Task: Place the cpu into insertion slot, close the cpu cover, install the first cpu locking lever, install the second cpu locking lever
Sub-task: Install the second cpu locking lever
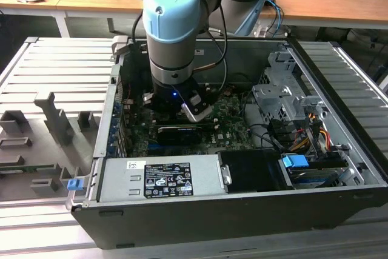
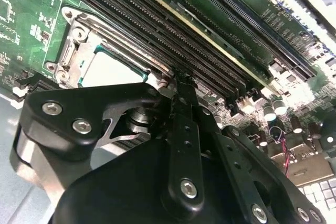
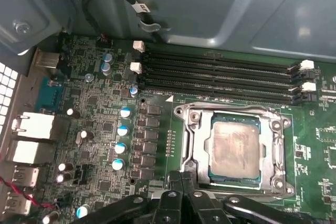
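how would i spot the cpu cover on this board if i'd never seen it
Find the green motherboard inside the open computer case. Beside the long black memory slots lies the cpu cover, a metal frame around the square silvery cpu; nothing else nearby is a windowed plate.

Open PC case [image 1: 339,150] sat on a slatted metal bench [image 1: 54,71].
Inside: green motherboard [image 3: 94,129], two banks of black RAM slots [image 3: 220,77], a labelled power supply [image 1: 160,179], and a blue clip [image 1: 296,162] beside the drive cage.

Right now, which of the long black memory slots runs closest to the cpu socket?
The memory slot directly beside the cpu cover, where the cpu sits. The others lie farther off.
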